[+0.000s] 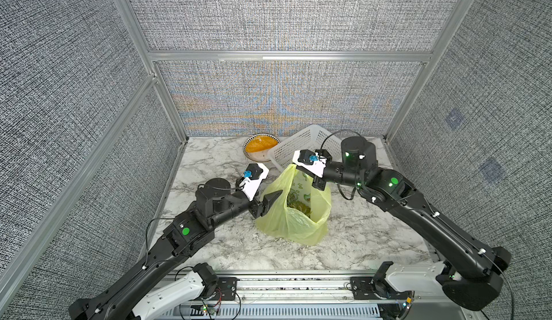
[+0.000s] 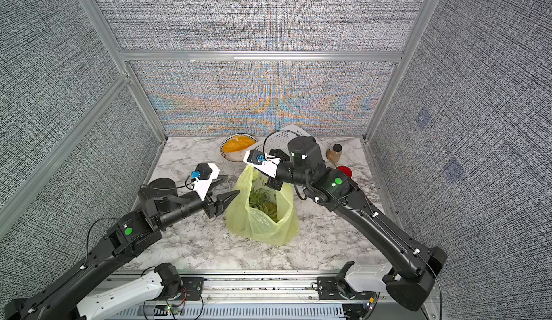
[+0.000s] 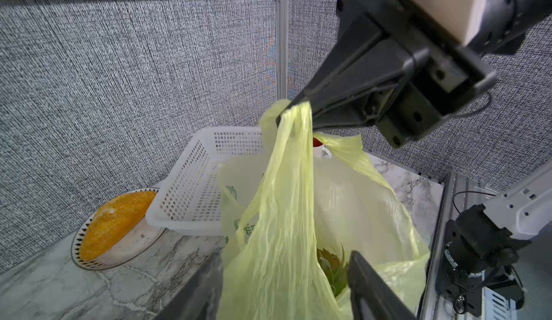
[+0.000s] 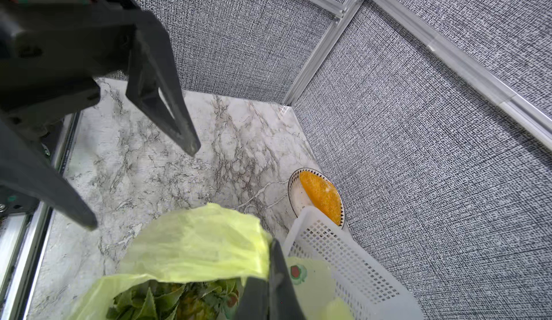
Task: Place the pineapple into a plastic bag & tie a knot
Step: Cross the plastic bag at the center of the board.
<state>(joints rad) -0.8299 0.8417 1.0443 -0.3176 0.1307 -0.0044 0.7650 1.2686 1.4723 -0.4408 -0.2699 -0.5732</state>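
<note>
Standing upright, plastic bag (image 1: 298,220), mouth up, handle (image 3: 286,160) pinched by right gripper (image 3: 291,111)

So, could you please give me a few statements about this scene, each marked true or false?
1. The spiky-leaved pineapple sits inside the thin translucent yellow-green plastic bag. True.
2. The right claw is shut on a handle loop of the bag and holds it up. True.
3. The left claw is clamped on the bag. False: it is open and grips nothing.
4. The bag's handles are tied into a knot. False: there is no knot yet and the bag's mouth gapes open.
5. The round bowl of orange-yellow grains stands at the white perforated plastic basket. True.
</note>
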